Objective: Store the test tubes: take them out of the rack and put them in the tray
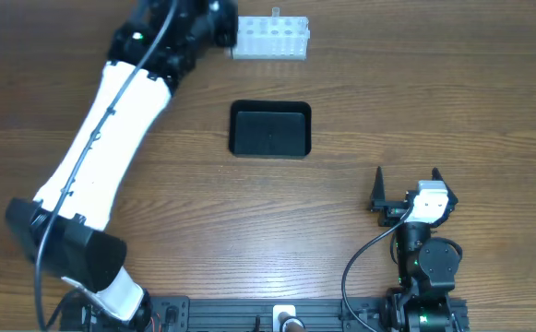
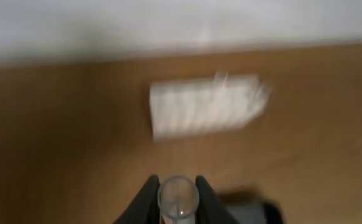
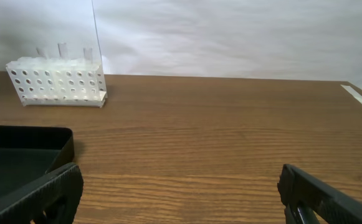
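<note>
I am pinching one test tube [image 2: 179, 198] in my left gripper [image 2: 179, 186], fingers closed on it, its long axis running along them | hanging off the tray's [image 1: 269, 129] far-left corner, rack [image 1: 269, 39] beyond the tray | right gripper [image 1: 407, 180] sitting wide open, empty, off the tray's near-right.

Left arm [image 1: 111, 138] slants across the left half of the surface [image 1: 452, 92], walling off that side from its base up to the rack [image 1: 269, 39]. There's a bare strip between rack and tray [image 1: 270, 129], open for a pass. Left gripper [image 2: 179, 184], fingers clamped on a tube [image 2: 179, 198], hangs over bare wood short of the rack. More tubes [image 3: 62, 50] poke up from the rack's top. Right of the tray it's wide open; right gripper [image 1: 407, 175] sits well apart, fingers spread, nothing between it and the tray.
</note>
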